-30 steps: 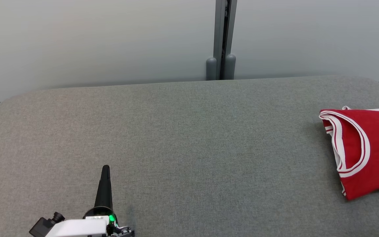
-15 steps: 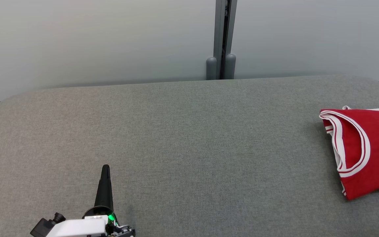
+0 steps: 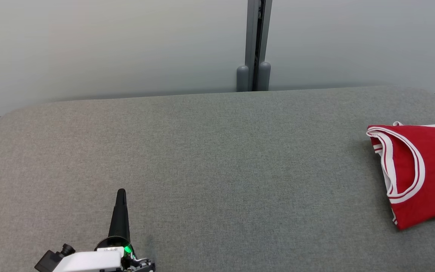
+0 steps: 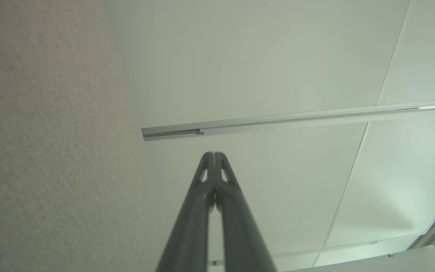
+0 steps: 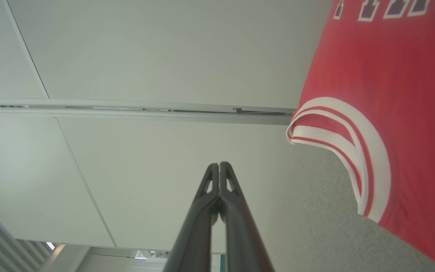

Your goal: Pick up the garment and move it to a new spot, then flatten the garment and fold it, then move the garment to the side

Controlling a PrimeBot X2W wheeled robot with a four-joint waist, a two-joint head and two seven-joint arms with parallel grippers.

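Red fabric jersey with white trim [image 3: 425,177] lies folded on the right of the grey cloth-covered table [image 3: 217,158]. Left gripper [image 3: 121,193] and right gripper [image 5: 219,165]: fingers pressed together, empty.

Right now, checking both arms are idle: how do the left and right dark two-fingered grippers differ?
The left gripper has bare grey fabric tabletop beside it; the right gripper has a red white-trimmed jersey beside it. In wrist views the tabletop lies left of the left gripper, right of the right gripper. Both are shut, empty.
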